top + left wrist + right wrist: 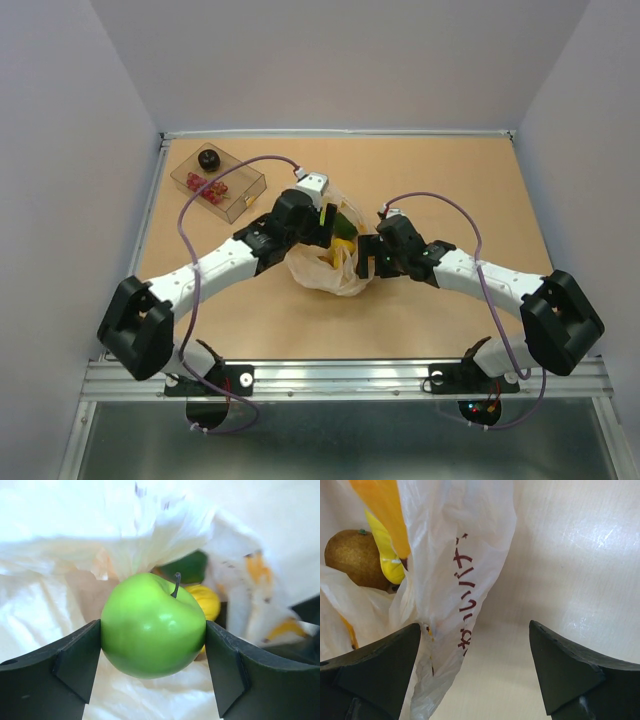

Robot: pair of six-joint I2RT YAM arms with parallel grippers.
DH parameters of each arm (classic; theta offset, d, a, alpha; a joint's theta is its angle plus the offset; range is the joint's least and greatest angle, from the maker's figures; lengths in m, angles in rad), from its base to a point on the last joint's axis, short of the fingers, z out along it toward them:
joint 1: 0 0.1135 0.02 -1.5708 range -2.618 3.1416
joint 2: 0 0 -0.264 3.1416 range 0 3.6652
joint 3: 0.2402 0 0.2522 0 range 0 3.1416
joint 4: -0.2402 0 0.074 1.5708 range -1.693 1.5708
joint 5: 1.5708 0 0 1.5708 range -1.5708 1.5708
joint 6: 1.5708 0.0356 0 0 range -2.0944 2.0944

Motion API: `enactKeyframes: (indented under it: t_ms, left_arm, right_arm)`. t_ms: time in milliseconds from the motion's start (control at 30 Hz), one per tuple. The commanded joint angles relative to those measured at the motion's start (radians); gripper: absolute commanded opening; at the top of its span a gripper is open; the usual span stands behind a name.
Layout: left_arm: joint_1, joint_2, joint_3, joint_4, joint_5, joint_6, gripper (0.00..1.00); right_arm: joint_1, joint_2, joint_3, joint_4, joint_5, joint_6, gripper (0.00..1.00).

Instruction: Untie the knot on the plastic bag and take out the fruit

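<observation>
The cream-white plastic bag (335,268) lies open at mid-table between both arms. My left gripper (152,647) is above its mouth and is shut on the bright green round fruit (152,625), both pads touching it. Behind it lie a yellow fruit (206,601) and a dark green one (189,566). My right gripper (475,647) is open at the bag's right side, and a printed flap of the bag (457,570) hangs against its left finger (375,670). An orange-brown fruit (354,557) and a yellow one (387,555) show inside. No knot shows.
A clear rectangular tray (243,192) stands at the back left, holding a black round piece (208,158) and red berry-like pieces (210,188). Grey walls enclose the table on three sides, and a metal rail (340,378) runs along the near edge.
</observation>
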Motion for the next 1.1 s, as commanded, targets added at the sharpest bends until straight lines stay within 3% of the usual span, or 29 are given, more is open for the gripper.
enactKeyframes:
  t_ms: [0, 200, 267, 333, 400, 567, 867, 967, 1067]
  left_arm:
    - [-0.001, -0.129, 0.028, -0.055, 0.072, 0.011, 0.35]
    - [0.097, -0.233, 0.123, -0.13, 0.23, -0.022, 0.35]
    - [0.188, -0.258, 0.155, -0.12, 0.313, -0.058, 0.35]
    - [0.257, -0.265, 0.183, -0.098, 0.314, -0.082, 0.36]
    - [0.326, -0.25, 0.2, -0.092, 0.188, -0.099, 0.37]
    - [0.492, -0.072, 0.263, -0.044, -0.027, -0.194, 0.37]
    - [0.686, 0.385, 0.528, 0.019, -0.033, -0.322, 0.51]
    - [0.71, 0.492, 0.6, 0.019, -0.01, -0.328, 0.6]
    - [0.716, 0.557, 0.644, 0.017, 0.004, -0.322, 0.81]
  right_arm:
    - [0.008, 0.002, 0.013, 0.038, 0.047, 0.024, 0.93]
    - [0.008, 0.01, 0.009, 0.038, 0.053, 0.032, 0.93]
    - [0.008, 0.01, 0.009, 0.036, 0.041, 0.023, 0.93]
    - [0.008, 0.006, 0.015, 0.036, 0.032, 0.014, 0.93]
    - [0.008, 0.002, 0.021, 0.036, 0.018, 0.004, 0.93]
    - [0.009, -0.003, 0.052, 0.035, -0.027, -0.023, 0.93]
    - [0.008, -0.01, 0.082, 0.033, -0.074, -0.057, 0.93]
    - [0.008, -0.015, 0.088, 0.033, -0.087, -0.058, 0.93]
    - [0.008, -0.024, 0.087, 0.035, -0.091, -0.054, 0.93]
